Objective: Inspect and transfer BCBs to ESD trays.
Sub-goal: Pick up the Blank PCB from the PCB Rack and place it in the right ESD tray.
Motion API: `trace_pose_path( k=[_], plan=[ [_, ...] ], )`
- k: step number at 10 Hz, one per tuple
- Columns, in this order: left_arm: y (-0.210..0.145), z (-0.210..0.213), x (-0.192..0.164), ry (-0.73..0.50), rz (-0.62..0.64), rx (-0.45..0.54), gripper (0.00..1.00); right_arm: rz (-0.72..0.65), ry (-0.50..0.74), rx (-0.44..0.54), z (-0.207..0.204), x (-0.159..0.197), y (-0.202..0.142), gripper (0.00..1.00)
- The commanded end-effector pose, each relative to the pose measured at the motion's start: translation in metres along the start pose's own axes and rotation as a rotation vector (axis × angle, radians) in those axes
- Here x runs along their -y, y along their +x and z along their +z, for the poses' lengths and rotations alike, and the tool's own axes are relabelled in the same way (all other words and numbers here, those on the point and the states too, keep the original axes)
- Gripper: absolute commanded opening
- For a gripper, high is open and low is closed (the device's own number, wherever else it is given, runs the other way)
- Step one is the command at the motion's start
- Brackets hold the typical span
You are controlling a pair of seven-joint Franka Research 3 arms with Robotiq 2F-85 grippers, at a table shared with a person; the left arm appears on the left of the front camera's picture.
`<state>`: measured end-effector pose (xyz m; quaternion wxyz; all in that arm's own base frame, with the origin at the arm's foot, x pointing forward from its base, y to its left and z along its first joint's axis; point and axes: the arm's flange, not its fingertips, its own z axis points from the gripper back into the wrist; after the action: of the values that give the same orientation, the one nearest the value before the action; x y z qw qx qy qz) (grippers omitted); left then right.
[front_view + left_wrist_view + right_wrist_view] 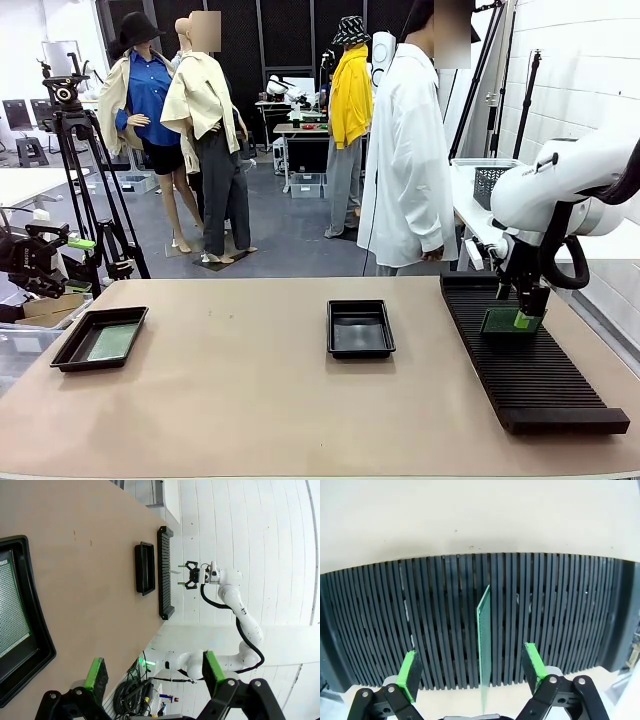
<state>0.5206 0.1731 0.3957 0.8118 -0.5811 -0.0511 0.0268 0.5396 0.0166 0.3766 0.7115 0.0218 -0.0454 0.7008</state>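
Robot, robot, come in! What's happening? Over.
Both jaws open. Right gripper straddles upright BCB in rack. Left gripper near tray holding one BCB. Nothing blocking.

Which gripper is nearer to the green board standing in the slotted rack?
Right. The right gripper, open, straddles the board standing in the rack; the left gripper hangs open at the table's left end, near the tray.
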Motion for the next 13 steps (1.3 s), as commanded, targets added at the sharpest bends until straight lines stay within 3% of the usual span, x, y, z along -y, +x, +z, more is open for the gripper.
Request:
trace_pose_path(
  k=[1,9,11,13],
  plan=[
    [-0.001,0.001,0.002,0.0,0.0,0.004,1.0,0.0,-0.006,-0.044,-0.012,0.004,0.003,1.0],
    [-0.001,0.001,0.002,0.0,0.0,0.004,1.0,0.0,-0.014,-0.064,-0.013,0.007,-0.003,1.0],
    [-0.001,0.001,0.002,0.0,0.0,0.004,1.0,0.003,-0.023,-0.07,-0.01,0.007,-0.003,0.88],
    [-0.001,0.001,0.002,0.0,0.0,0.004,1.0,0.011,-0.022,-0.074,-0.01,0.007,-0.005,0.66]
  ],
)
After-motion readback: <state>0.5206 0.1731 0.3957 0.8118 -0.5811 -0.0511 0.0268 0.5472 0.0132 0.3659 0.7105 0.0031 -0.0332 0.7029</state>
